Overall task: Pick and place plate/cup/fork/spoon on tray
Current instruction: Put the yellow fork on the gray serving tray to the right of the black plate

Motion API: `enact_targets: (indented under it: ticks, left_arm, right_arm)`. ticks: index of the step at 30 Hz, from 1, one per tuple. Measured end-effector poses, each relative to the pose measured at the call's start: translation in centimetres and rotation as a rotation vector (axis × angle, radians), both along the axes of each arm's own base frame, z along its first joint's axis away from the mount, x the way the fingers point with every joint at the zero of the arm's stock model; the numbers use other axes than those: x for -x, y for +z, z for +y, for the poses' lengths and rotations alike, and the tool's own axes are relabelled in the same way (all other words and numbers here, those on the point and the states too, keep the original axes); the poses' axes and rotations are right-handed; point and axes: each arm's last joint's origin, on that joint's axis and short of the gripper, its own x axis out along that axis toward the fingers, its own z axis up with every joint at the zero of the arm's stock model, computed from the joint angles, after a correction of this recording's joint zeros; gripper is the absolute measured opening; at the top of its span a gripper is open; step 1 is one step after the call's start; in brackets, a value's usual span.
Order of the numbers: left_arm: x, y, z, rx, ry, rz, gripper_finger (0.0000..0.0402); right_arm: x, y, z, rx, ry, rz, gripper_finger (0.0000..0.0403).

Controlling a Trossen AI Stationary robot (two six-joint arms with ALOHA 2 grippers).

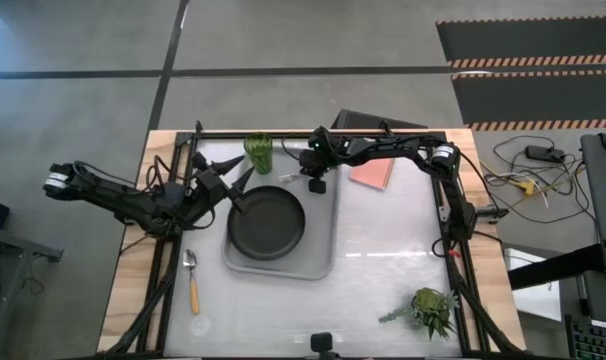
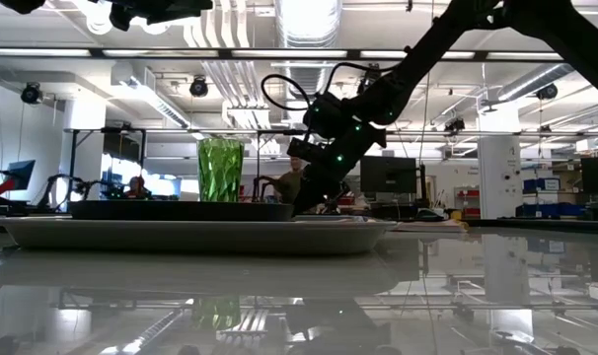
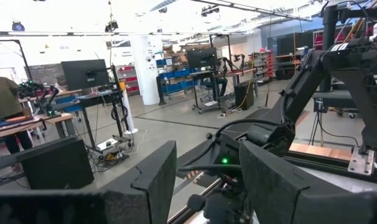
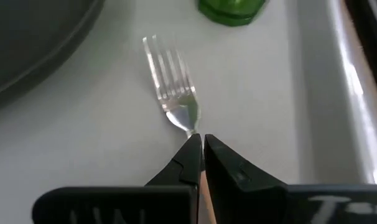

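Right gripper (image 4: 198, 149) fingers pinch the fork (image 4: 171, 87) at its neck, tines resting on the tray (image 1: 323, 225) floor near the far edge, between the plate (image 1: 267, 222) and the cup (image 1: 258, 152). Plate sits on the tray's left half, cup at the far left corner. Spoon (image 1: 192, 280) not yet on the tray, lies on the table beside its near left corner. Left gripper (image 1: 235, 186) partly open, hanging over the plate's far left rim. Risk: fork dragged on release, or lifting arm knocking the cup, which stands close. Plant (image 1: 430, 310) and pink pad (image 1: 372, 173) well clear
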Motion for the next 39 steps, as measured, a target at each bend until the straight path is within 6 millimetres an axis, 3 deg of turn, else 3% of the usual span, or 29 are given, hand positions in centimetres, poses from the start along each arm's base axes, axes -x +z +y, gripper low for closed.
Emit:
enact_targets:
  ticks: [9, 39]
  left_arm:
    - [0.0, 0.0, 0.0, 0.0, 0.0, 0.0, 0.016]
    - [0.0, 0.0, 0.0, 0.001, 0.0, -0.001, 0.016]
  right_arm:
    - [0.0, 0.0, 0.1, -0.058, 0.048, -0.032, 0.0008]
    - [0.9, -3.4, 0.0, -0.047, 0.013, -0.097, 0.0008]
